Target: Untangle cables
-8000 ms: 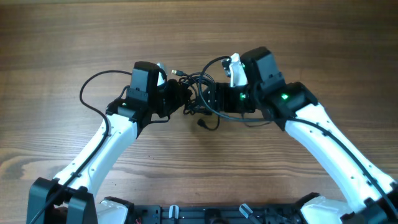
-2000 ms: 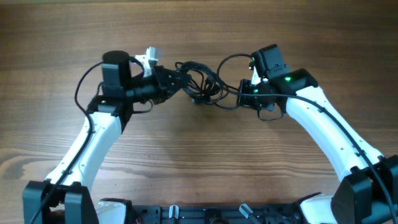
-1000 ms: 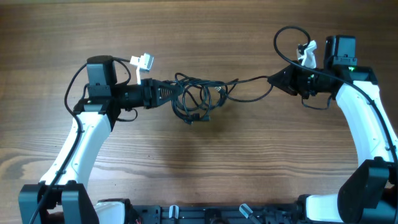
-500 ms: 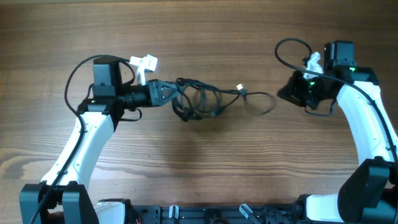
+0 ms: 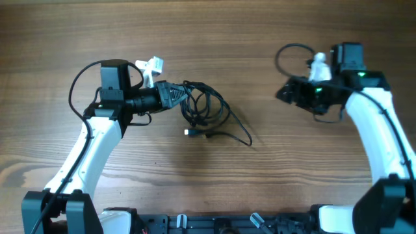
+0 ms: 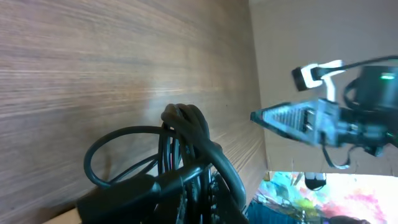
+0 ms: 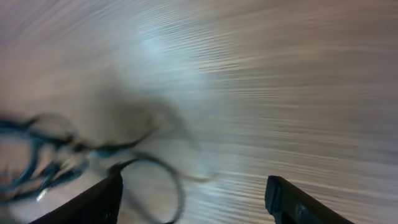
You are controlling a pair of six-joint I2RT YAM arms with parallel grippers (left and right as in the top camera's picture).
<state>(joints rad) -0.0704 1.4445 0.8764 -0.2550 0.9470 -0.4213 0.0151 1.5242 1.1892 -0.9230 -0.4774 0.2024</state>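
the right gripper (image 5: 286, 93) has just let go: a second ago it was stretching one strand of the thin black cables (image 5: 207, 112) far to the right, and now its fingers stand apart and empty, well clear of the bundle. the freed strand has sprung back and lies slack on the brown wooden table (image 5: 208, 188), just right of the loops. the left gripper (image 5: 173, 96) stays clamped on the bundle's left edge, left of centre. the loops look looser but not undone, so another pull seems needed.
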